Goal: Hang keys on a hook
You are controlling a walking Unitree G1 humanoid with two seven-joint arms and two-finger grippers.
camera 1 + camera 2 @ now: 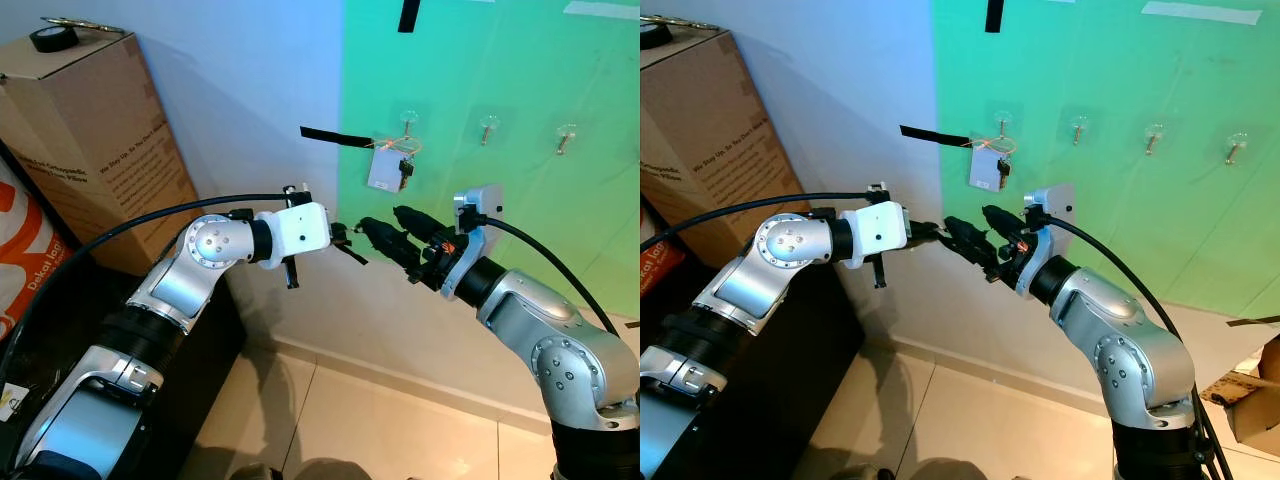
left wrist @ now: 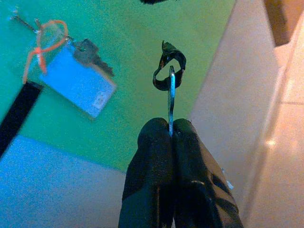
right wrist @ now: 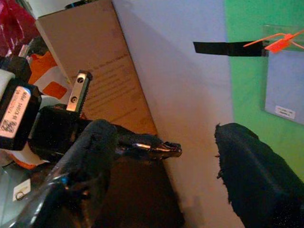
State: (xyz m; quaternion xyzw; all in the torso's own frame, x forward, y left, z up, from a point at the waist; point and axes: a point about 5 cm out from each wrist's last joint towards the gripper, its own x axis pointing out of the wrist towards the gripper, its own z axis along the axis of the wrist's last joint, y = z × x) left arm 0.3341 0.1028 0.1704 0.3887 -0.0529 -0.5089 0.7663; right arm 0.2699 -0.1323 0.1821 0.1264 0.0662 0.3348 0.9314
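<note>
Left gripper (image 2: pixel 170 135) pinched what looked like a thin metal key (image 2: pixel 170 102); right gripper (image 1: pixel 385 228) gaped empty at centre frame. Hanging it called for the clear plastic hook (image 1: pixel 488 127), upper right.

Tagged keys (image 1: pixel 388 170) hang from the leftmost wall hook (image 1: pixel 408 122).

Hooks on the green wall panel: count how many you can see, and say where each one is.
4. In a row: the first hook carries keys with a tag, then a bare second hook, third hook and fourth hook. More may lie outside the frame.
</note>
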